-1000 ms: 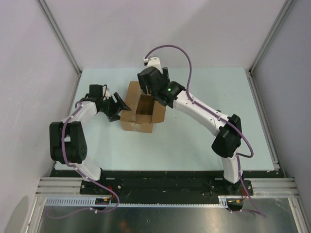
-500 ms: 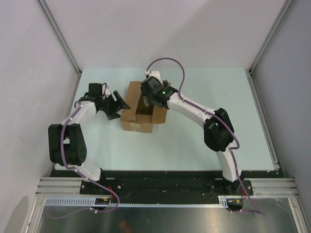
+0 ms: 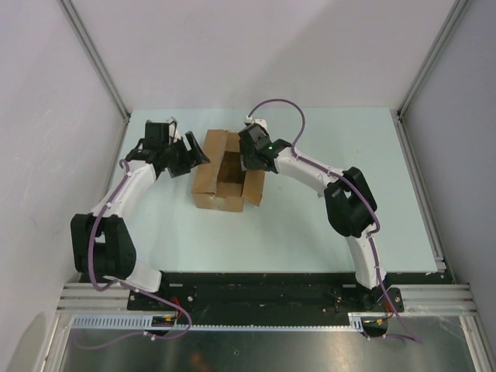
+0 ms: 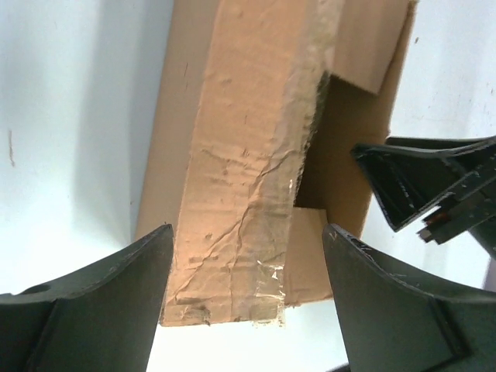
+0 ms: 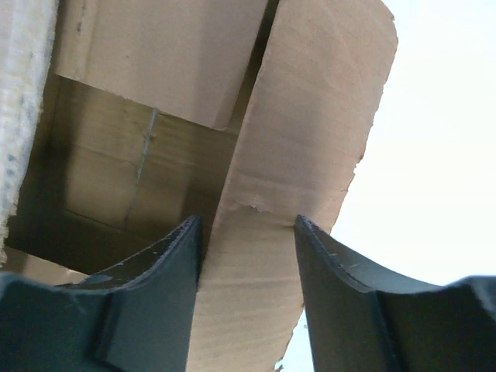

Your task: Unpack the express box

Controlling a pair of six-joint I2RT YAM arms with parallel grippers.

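Table: pale, with nothing on it but the carton; no change over the last second.

Express box: sits left of table centre, between the two arms, with all four top flaps out and the cavity dark. It sits where it did a second ago. I can make out no contents in either the overhead or the right wrist view.

Left arm: has swung slightly toward the far side of the table, its wrist mostly rising beside the box's far-left part.

Right arm: its wrist has slid off the far edge of the opening and now sits over the box's right side.

Judgement: the right arm has shifted from the box mouth to a side flap, and the left was already beside the other, so spreading the flaps looks like the step in hand. The unpacking itself is not begun.

Left gripper: jaws wide apart, holding nothing. The taped left flap lies just beyond the fingertips, lined up with the gap between them but not within it.

Right gripper: jaws about halfway apart and narrower than a moment ago. The right flap fills the gap between the fingers. I cannot tell whether they pinch it or only frame it from above.
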